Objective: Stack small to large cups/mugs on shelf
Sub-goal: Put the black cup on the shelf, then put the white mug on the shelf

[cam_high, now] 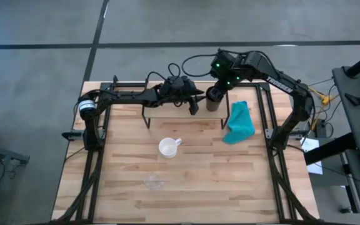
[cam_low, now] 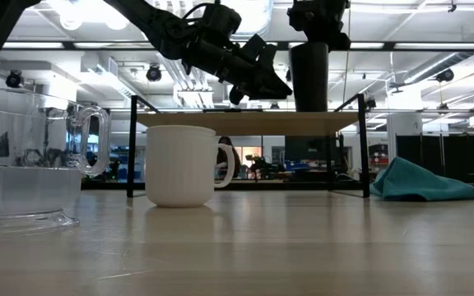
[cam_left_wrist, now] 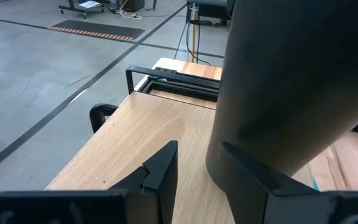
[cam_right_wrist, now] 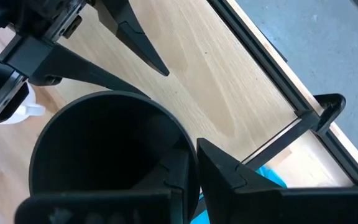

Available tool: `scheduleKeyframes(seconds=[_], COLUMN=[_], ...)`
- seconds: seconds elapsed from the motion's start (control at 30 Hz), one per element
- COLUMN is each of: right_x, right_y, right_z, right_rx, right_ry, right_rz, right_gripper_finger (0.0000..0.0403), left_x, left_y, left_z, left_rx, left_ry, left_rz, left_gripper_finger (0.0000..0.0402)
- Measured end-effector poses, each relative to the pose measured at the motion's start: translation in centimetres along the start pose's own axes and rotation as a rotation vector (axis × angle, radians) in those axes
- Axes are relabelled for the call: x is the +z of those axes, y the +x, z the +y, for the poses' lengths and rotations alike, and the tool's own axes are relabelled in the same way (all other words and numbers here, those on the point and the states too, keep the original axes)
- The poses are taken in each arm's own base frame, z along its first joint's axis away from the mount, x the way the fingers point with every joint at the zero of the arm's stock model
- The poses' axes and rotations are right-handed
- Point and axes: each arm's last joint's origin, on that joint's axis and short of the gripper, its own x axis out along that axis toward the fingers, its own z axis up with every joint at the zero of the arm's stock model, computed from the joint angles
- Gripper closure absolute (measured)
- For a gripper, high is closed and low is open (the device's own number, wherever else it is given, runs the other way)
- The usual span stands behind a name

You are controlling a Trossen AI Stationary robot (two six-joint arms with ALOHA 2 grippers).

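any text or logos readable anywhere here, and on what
"TROSSEN", white letters on the right arm's upper link, high view.

Nothing else can be read: the black cup, white mug, glass cup, teal cloth and shelf show no lettering, and any signs in the room behind are too small.

The smooth grey concrete floor [cam_high: 36,75] has dark lines across it. At three o'clock by the table stands a dark metal stand [cam_high: 355,81] with cables. Far off lies an orange and black striped floor mat [cam_left_wrist: 92,30]. Bright round ceiling lights [cam_low: 85,12] shine overhead.
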Motion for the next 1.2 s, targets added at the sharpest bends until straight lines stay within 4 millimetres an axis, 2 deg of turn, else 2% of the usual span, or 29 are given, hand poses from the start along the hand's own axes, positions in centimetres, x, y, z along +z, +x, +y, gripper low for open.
scheduleKeyframes(seconds=[0.47,0.67,0.83,1.0,1.13,1.2], right_x=[0.1,0.2,0.4,0.4,-0.4,-0.7], right_y=[0.0,-0.1,-1.3,-4.1,-6.5,-7.4], right_z=[-0.1,-0.1,-0.2,-0.3,0.0,0.6], right_rx=[-0.029,-0.05,-0.043,-0.033,0.01,0.093], right_ry=[-0.002,-0.003,0.0,0.012,0.012,0.002], right_rz=[-0.015,-0.023,-0.061,-0.107,-0.096,-0.113], right_gripper_finger=[0.0301,0.0294,0.0298,0.0303,0.0308,0.031], left_x=[0.0,-0.3,0.1,1.6,3.0,3.8], left_y=[0.0,0.0,-0.4,-2.2,-5.0,-6.8], left_z=[0.0,0.3,0.4,0.3,0.1,-0.1], left_rx=[0.0,0.005,0.01,0.012,0.014,0.014], left_ry=[0.001,-0.001,-0.001,-0.003,0.0,-0.003], left_rz=[0.0,0.01,0.005,0.033,0.097,0.125], left_gripper_finger=[0.0299,0.0299,0.0299,0.0299,0.0299,0.0299])
